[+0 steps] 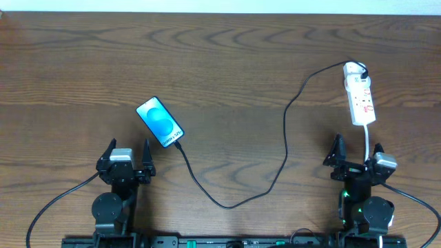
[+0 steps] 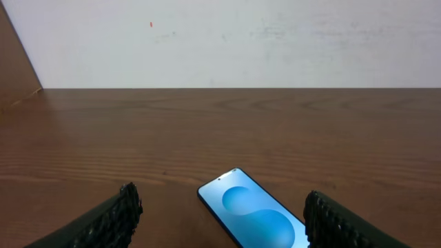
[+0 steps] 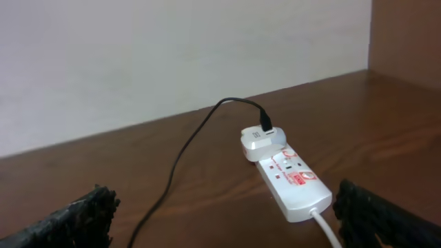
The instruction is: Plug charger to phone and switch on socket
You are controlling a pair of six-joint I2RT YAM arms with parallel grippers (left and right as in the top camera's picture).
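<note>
The phone (image 1: 160, 122) lies face up and slanted on the table, its blue screen lit. The charger (image 1: 286, 138), a thin black cable, reaches the phone's near short edge, loops toward the front and runs up to a white adapter (image 3: 260, 141) seated in the far end of the socket (image 1: 360, 93). My left gripper (image 1: 128, 146) is open just in front of the phone (image 2: 255, 217), touching nothing. My right gripper (image 1: 357, 148) is open in front of the socket (image 3: 293, 182), holding nothing. I cannot read how the socket's switches stand.
The socket's white cord (image 1: 368, 138) runs from its near end down past my right gripper. The cable's loop (image 1: 227, 204) lies between the two arms near the front edge. A pale wall (image 2: 220, 41) closes off the table's far side.
</note>
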